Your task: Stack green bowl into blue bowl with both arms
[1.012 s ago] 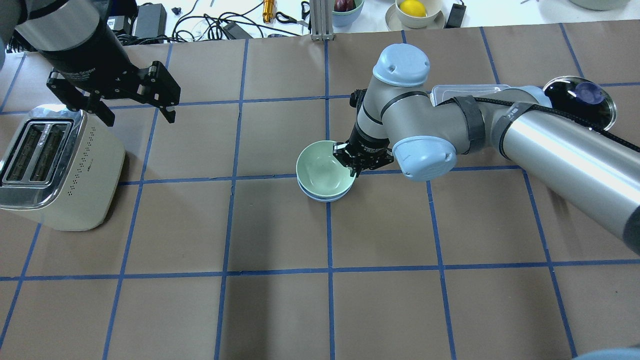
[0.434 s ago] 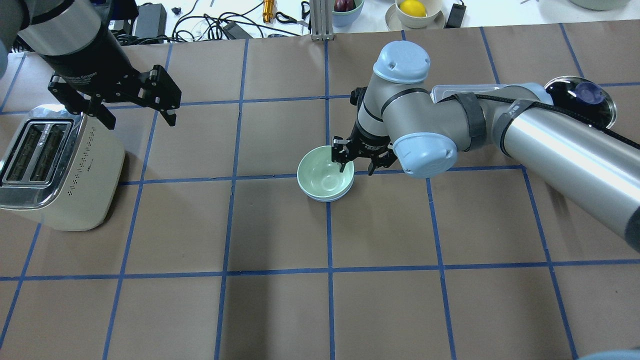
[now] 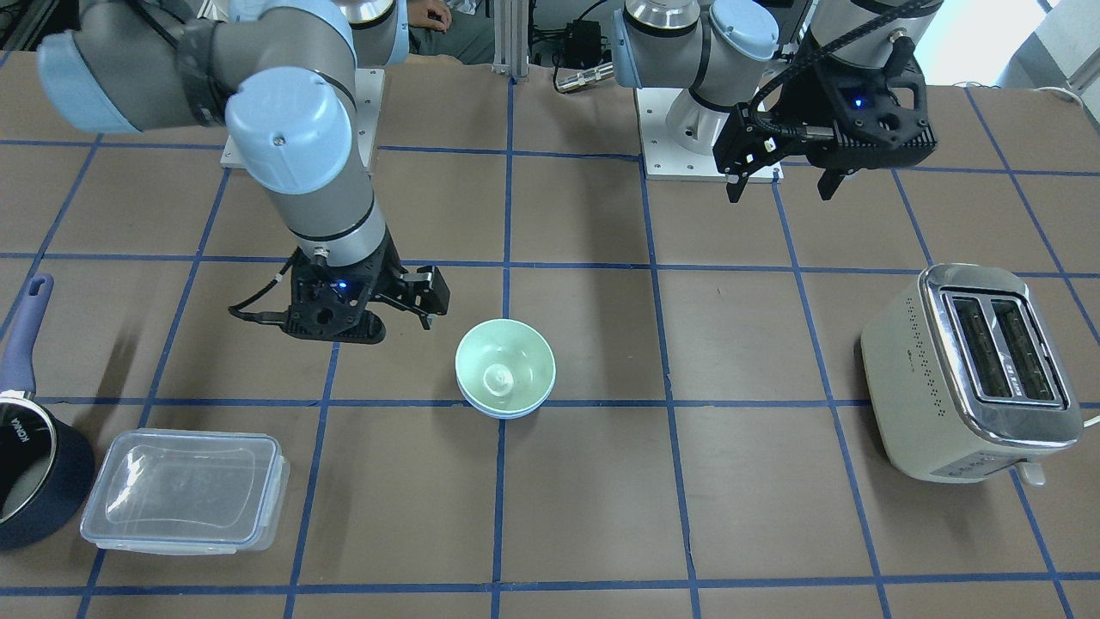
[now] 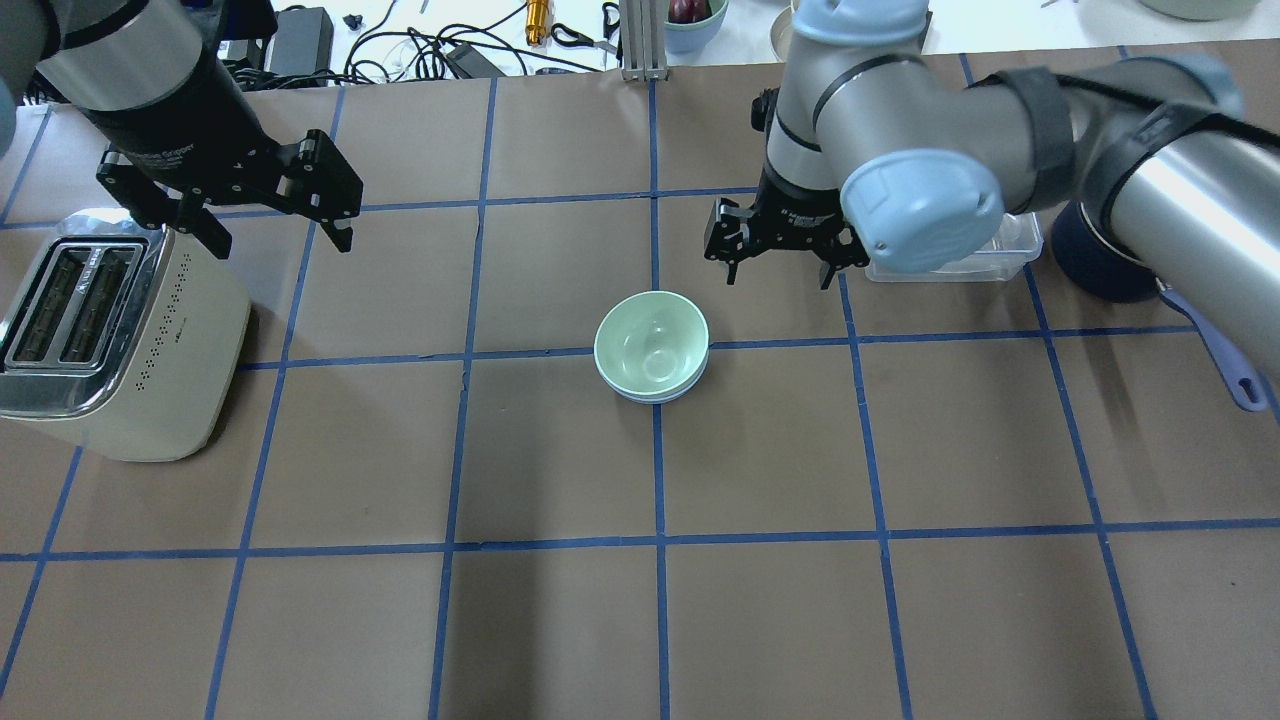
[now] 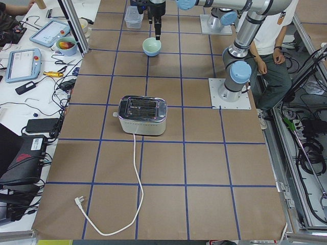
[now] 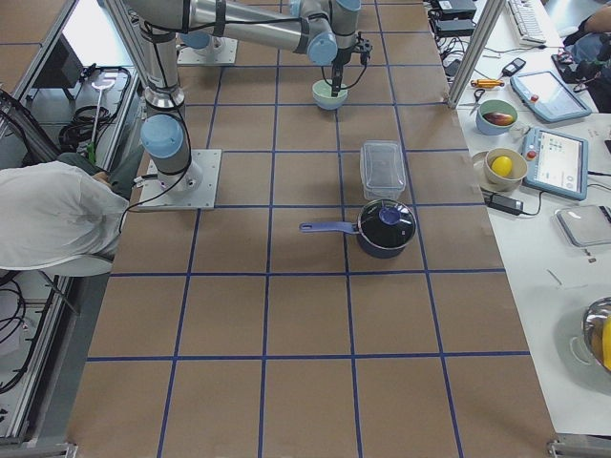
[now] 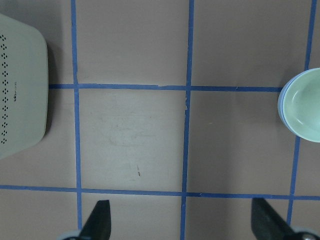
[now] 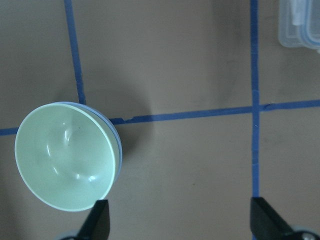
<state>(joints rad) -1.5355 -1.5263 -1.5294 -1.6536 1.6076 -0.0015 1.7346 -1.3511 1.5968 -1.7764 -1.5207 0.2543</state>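
1. The small pale mint-green plastic bowl (image 4: 650,345) sits just above the centre of the overhead frame, on a crossing of the blue tape lines. It is nested upright inside the small pale sky-blue plastic bowl (image 8: 118,145). Only a thin blue crescent of rim shows beneath it.
2. A second ago the black two-finger right gripper (image 4: 778,270) was pinching the green bowl's right rim. It has since spread its fingers and risen. It now hangs up and to the right of the bowls, clear of them, with its fingers wide apart and nothing between them.
3. The green bowl has stayed seated after the release and looks level, so I judge the stacking done. What remains is probably only for the arms to pull back.
4. The black two-finger left gripper (image 4: 280,235) has hardly moved. It hovers in the upper left of the overhead frame, fingers apart and empty, well away from the bowls.
5. Just below it stands the cream and chrome two-slot toaster (image 4: 120,340).
6. In the front-facing view, a clear lidded plastic box (image 3: 185,490) and a dark navy saucepan (image 3: 34,481) sit at lower left.
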